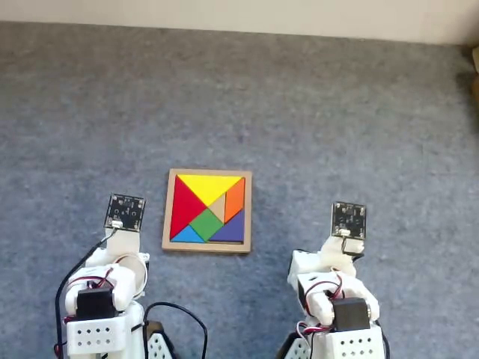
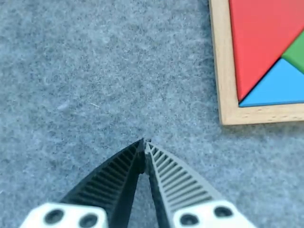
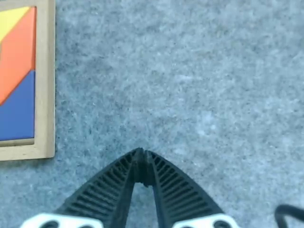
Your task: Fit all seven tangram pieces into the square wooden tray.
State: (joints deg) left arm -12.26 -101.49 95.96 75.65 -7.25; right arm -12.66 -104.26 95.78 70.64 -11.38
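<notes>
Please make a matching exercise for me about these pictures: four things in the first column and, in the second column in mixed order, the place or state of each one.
Column one:
1. yellow piece
2. red piece
3. light blue piece
4. left claw

Column two:
A. shut, above the grey mat
B. along the far edge of the tray
C. on the tray's near edge, at its left end
D. along the tray's whole left edge

Pairs: 1-B; 2-D; 3-C; 4-A
</notes>
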